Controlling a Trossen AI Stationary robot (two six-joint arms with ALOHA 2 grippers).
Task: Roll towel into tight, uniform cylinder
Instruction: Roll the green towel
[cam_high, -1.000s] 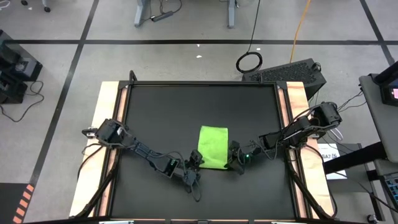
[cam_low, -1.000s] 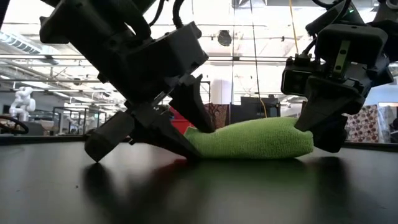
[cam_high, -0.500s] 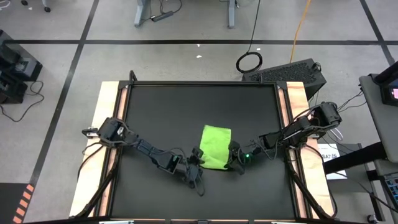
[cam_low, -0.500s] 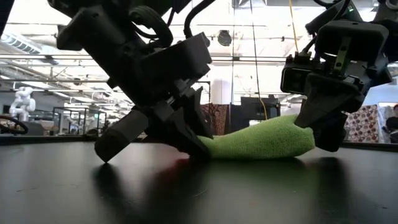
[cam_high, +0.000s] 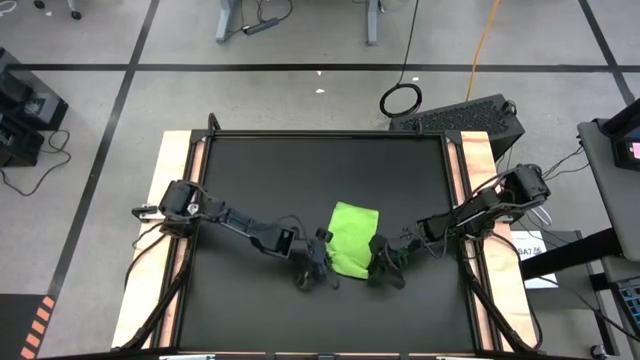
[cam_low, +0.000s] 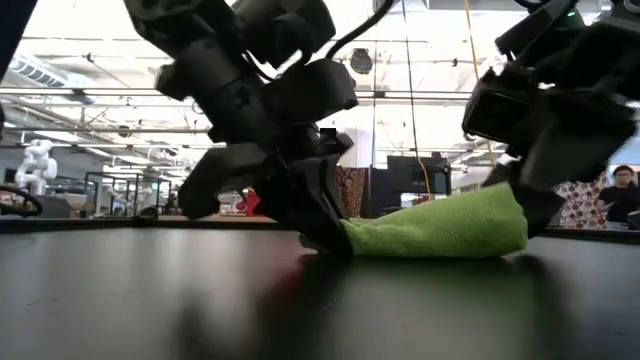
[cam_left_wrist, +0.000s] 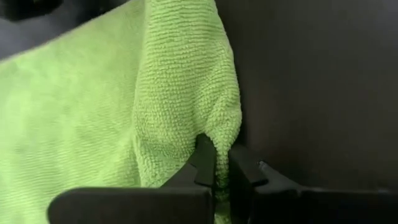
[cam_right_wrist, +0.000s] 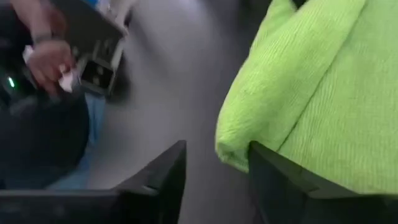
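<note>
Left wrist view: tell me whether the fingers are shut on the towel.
Yes, the left gripper's fingers pinch a fold of the towel between them.

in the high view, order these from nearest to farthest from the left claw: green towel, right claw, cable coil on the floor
1. towel: pinched in the left claw, at its near left edge.
2. right claw: across the towel, at its right edge.
3. cable coil: on the floor beyond the table's far edge.
</note>
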